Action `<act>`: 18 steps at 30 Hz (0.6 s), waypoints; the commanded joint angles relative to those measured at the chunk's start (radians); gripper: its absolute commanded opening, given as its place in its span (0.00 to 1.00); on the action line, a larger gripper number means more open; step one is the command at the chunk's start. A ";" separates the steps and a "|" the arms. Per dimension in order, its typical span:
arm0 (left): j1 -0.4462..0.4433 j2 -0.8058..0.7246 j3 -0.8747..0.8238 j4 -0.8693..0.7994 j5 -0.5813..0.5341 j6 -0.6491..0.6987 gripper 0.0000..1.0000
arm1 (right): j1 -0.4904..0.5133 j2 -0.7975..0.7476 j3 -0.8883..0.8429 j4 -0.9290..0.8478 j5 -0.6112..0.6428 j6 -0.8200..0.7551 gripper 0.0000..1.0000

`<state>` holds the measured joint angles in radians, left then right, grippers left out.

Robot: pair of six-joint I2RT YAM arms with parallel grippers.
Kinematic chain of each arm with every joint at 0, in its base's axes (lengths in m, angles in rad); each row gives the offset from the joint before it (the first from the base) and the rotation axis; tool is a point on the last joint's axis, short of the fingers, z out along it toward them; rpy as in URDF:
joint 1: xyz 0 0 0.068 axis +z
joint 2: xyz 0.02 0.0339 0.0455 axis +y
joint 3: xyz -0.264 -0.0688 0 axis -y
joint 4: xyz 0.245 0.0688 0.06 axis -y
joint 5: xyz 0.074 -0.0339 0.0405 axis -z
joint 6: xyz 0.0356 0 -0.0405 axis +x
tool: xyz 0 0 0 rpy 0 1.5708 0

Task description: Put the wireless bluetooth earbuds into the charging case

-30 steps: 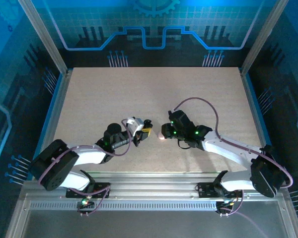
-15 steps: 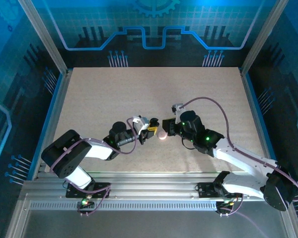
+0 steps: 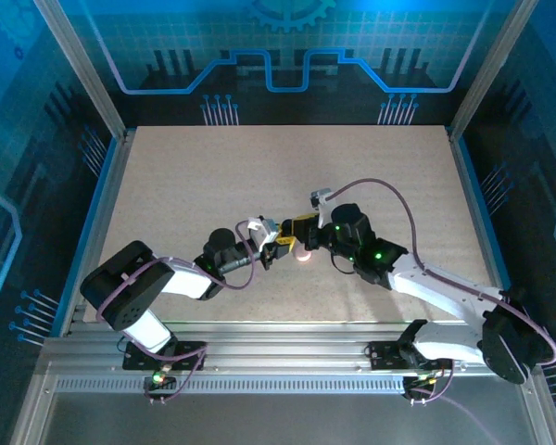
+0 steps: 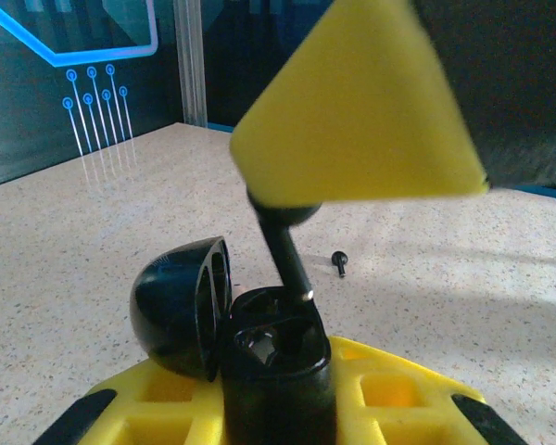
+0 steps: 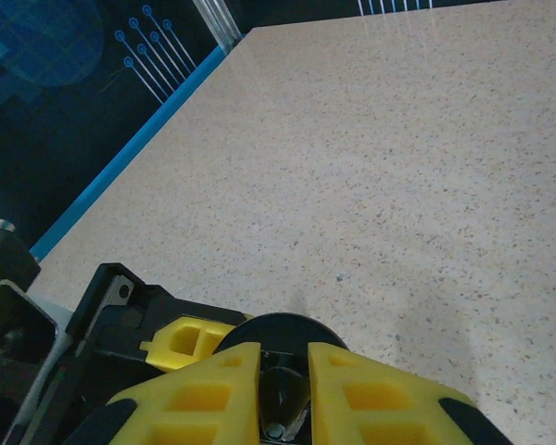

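1. Black charging case (image 4: 276, 362) stands upright near the middle of the table (image 3: 213, 176), clenched between the yellow fingers of the left gripper (image 3: 278, 244). Its lid (image 4: 181, 301) hangs open to the left.
2. Just above it, the black earbud (image 4: 283, 236) tilts, its stem tip at the case's open mouth. Whether it is seated I cannot tell.
3. The right gripper (image 5: 284, 394) is pinched on that earbud, directly over the case.
4. A pink disc (image 3: 304, 256) lies just beside both grippers, and a small black piece (image 4: 339, 262) lies on the table beyond the case.
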<state>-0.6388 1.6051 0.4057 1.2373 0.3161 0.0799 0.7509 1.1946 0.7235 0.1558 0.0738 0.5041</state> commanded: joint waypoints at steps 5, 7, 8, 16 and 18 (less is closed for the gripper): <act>-0.010 0.032 0.024 0.102 0.020 -0.025 0.16 | -0.013 0.014 0.017 0.074 -0.032 0.007 0.19; -0.009 0.037 0.027 0.106 0.021 -0.028 0.16 | -0.013 0.012 0.011 0.081 -0.030 0.010 0.19; -0.009 0.038 0.027 0.108 0.020 -0.028 0.16 | -0.013 0.010 0.008 0.086 -0.030 0.010 0.19; -0.010 0.041 0.025 0.124 0.009 -0.029 0.16 | -0.011 -0.010 0.001 0.106 -0.032 0.007 0.19; -0.009 0.042 0.025 0.132 0.012 -0.034 0.16 | -0.010 -0.008 -0.001 0.108 -0.027 0.008 0.19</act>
<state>-0.6392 1.6371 0.4057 1.3144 0.3153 0.0574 0.7456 1.2064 0.7235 0.2184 0.0502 0.5076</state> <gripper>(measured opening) 0.218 0.189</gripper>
